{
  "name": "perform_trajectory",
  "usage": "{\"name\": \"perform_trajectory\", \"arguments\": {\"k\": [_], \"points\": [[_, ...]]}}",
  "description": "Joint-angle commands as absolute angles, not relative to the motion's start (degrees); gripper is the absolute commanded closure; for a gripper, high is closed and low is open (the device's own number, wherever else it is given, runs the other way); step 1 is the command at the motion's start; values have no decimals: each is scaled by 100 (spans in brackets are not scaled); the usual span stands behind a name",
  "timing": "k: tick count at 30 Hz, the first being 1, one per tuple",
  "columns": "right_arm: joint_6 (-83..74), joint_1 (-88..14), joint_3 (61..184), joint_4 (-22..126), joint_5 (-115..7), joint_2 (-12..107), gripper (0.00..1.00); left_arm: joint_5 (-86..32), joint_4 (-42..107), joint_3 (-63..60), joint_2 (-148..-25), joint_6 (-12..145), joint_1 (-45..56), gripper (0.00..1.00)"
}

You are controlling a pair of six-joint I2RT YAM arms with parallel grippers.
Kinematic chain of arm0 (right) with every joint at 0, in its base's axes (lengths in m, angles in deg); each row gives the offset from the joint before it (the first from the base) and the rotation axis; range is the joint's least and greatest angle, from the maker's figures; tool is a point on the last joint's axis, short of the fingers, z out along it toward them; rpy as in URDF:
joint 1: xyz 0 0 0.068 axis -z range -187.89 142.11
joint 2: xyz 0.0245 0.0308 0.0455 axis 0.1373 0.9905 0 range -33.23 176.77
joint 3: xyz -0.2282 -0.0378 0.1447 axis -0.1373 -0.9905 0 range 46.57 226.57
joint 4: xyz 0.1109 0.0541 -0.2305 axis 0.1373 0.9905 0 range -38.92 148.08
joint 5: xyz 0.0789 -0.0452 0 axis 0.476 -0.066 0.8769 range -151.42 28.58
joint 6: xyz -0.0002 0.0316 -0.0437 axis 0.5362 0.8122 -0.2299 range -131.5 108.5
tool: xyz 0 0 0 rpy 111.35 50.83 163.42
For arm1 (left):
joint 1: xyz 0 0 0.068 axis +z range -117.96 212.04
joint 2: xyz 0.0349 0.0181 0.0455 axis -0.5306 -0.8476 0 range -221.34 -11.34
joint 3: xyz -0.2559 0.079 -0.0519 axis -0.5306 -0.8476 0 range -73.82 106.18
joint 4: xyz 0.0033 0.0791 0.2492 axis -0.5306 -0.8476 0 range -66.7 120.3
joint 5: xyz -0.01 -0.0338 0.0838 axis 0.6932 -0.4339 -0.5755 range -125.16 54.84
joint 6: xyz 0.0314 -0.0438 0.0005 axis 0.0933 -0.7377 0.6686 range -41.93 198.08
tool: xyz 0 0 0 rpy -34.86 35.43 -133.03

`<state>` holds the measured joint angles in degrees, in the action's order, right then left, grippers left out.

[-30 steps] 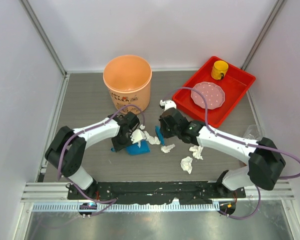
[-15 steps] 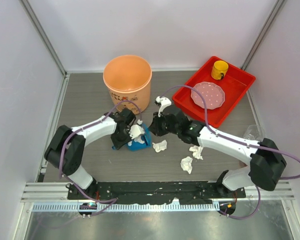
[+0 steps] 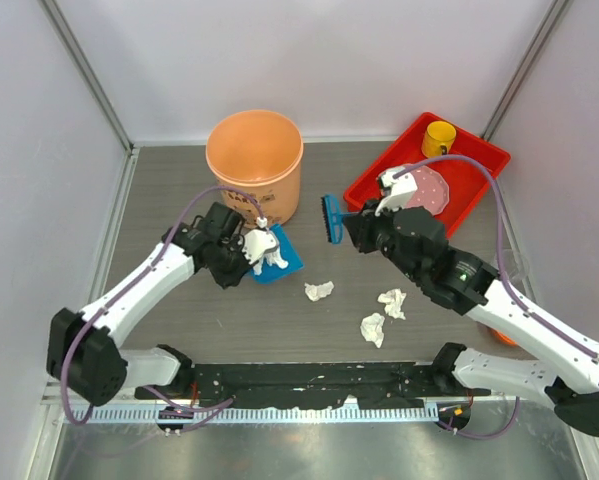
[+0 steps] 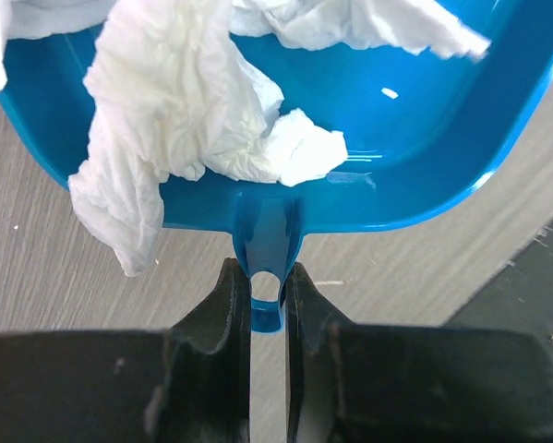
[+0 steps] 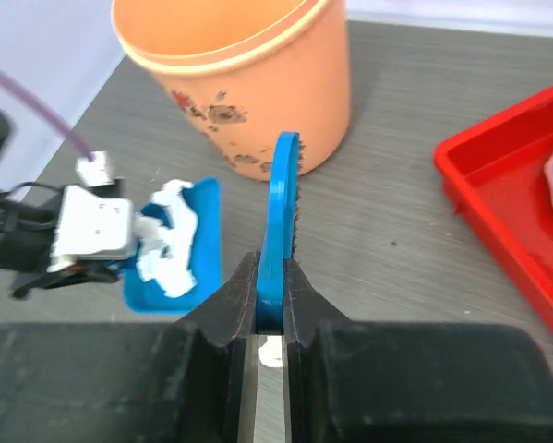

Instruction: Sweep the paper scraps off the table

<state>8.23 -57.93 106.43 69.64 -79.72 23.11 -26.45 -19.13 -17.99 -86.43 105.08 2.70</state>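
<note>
**Between the claws: pan loaded, three scraps loose**

Between the fingers of the left claw (image 4: 267, 277) the short handle of a blue pan (image 4: 424, 138) is clamped, the jaws being pressed tight against it. Just ahead of that claw, white scraps (image 4: 184, 120) are heaped in the pan, and one wad is draped over the rim to the left of the handle. Beyond the left claw, an orange bucket (image 3: 254, 160) is seen close to the pan's far edge. Whether the pan rests on the table (image 3: 179, 200) cannot be told.

The right claw (image 5: 271, 281) is closed on the handle of a blue brush (image 5: 282, 198), which is held on edge with its bristles turned to the claw's right. Straight ahead of this claw the bucket is seen, with the loaded pan ahead and to the left. To the claw's right a red tray (image 5: 498, 212) is found.

Three scraps are left loose on the table, all nearer the arm bases than either claw. One (image 3: 319, 291) lies between the two claws. Two (image 3: 391, 302) (image 3: 373, 328) lie close together on the near side of the right claw. All three lie apart from pan and brush.
</note>
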Motion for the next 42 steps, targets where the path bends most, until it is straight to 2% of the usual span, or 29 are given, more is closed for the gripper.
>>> {"name": "perform_trajectory", "arguments": {"k": [1, 9, 15, 19, 23, 24, 27, 32, 34, 38, 39, 42], "points": [[573, -5808, 10914, 7366, -8856, 2118, 99, -1969, -3059, -1064, -7991, 10558, 286, 100], [468, -5808, 10959, 7507, -8805, 2179, 99, -2031, -4624, 885, -8403, 9953, 295, 100], [485, -5808, 10880, 7638, -8787, 2144, 99, -2751, -4678, 2326, -9070, 9644, 418, 100], [538, -5808, 10757, 7665, -8778, 1986, 99, -3251, -4590, 3504, -9694, 9741, 873, 100], [608, -5799, 10678, 7727, -8778, 1828, 99, -4094, -4608, 5051, -10660, 9873, 1235, 100], [626, -5799, 10652, 7744, -8778, 1784, 99, -4635, -4608, 5611, -10845, 9925, 1279, 100], [634, -5808, 10581, 7779, -8787, 1696, 99, -5865, -4161, 6108, -11460, 10451, 1306, 100], [670, -5799, 10511, 7823, -8840, 1599, 99, -7434, -2512, 5793, -11594, 11889, 1280, 100], [661, -5799, 10502, 7823, -8840, 1608, 99, -8021, -1852, 5197, -11419, 12489, 1157, 100], [635, -5799, 10519, 7806, -8787, 1695, 99, -8586, 1201, 3440, -10716, 14501, 902, 100], [643, -5799, 10546, 7788, -8752, 1713, 99, -8639, 1620, 2915, -10567, 15279, 841, 100], [652, -5799, 10581, 7780, -8664, 1783, 99, -8833, 2773, 2306, -10521, 16346, 814, 100]]}}
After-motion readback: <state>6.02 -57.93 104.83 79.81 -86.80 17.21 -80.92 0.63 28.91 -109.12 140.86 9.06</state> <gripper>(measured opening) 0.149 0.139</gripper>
